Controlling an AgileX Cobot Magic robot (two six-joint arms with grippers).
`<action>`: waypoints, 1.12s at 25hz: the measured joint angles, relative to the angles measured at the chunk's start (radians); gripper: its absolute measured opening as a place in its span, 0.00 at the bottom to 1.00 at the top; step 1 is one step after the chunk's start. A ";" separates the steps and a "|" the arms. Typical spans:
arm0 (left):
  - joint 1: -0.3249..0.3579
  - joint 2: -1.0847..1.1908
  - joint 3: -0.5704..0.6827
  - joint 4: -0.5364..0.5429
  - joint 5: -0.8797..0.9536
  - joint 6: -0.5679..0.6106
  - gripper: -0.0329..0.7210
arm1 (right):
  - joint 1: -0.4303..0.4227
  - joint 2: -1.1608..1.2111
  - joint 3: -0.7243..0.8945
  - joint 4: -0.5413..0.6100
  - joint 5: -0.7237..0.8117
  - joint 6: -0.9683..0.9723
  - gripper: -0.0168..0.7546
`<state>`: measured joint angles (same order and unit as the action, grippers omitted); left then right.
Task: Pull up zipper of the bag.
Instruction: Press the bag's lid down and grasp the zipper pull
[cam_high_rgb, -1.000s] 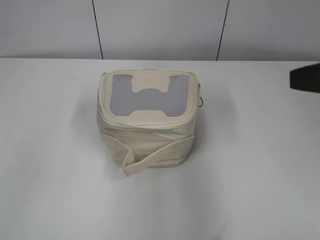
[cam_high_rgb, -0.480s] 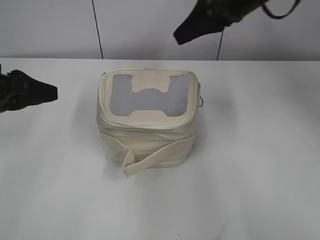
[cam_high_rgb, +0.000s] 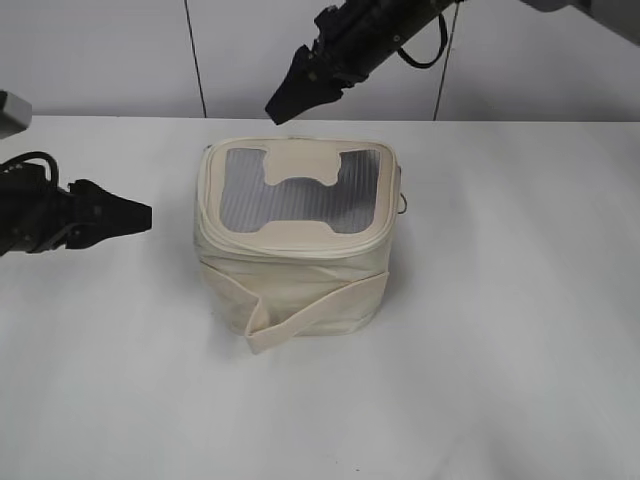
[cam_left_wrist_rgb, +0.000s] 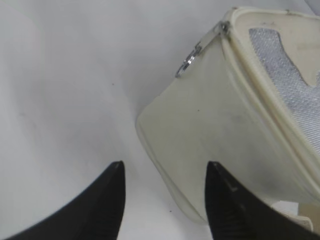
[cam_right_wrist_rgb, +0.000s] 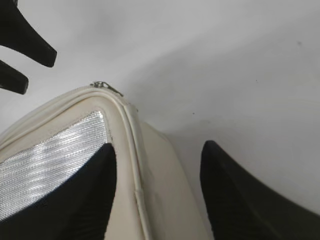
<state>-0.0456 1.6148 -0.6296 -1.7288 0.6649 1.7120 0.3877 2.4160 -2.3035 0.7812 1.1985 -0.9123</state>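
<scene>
The bag (cam_high_rgb: 297, 240) stood at the centre of the exterior frame on the white tabletop (cam_high_rgb: 520, 330), mesh panel upward, its strap (cam_high_rgb: 315, 310) wrapped across the front. The zipper (cam_high_rgb: 290, 247) ran round the top rim. One silver pull with its ring (cam_left_wrist_rgb: 189, 59) hung at a top corner, upper centre of the left wrist frame; a second ring showed at the bag's right edge in the exterior frame.

Compared with the frame half a second earlier, the left gripper (cam_high_rgb: 140, 215) had advanced from the left edge toward the bag's left side, near it but not touching. The right gripper (cam_high_rgb: 283, 105) had shifted leftward and lower, to upper centre, above the bag's rear rim. The bag itself had not moved.

Both sets of fingers stood parted and empty: the left fingers (cam_left_wrist_rgb: 105, 200) flanked the bag's lower corner, the right fingers (cam_right_wrist_rgb: 235, 195) straddled a top corner.

Judged from this, the approach was under way; no pull was yet gripped.
</scene>
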 joint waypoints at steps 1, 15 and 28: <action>0.000 0.009 0.000 -0.002 0.002 0.010 0.57 | 0.005 0.006 -0.008 0.001 0.001 0.005 0.58; 0.001 0.043 -0.086 -0.006 0.014 0.043 0.57 | 0.058 0.062 -0.019 -0.050 0.009 0.091 0.58; 0.001 0.189 -0.211 -0.006 0.058 0.274 0.57 | 0.061 0.062 -0.019 -0.069 0.019 0.100 0.09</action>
<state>-0.0446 1.8042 -0.8402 -1.7350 0.7231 1.9858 0.4489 2.4776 -2.3226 0.7120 1.2172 -0.8124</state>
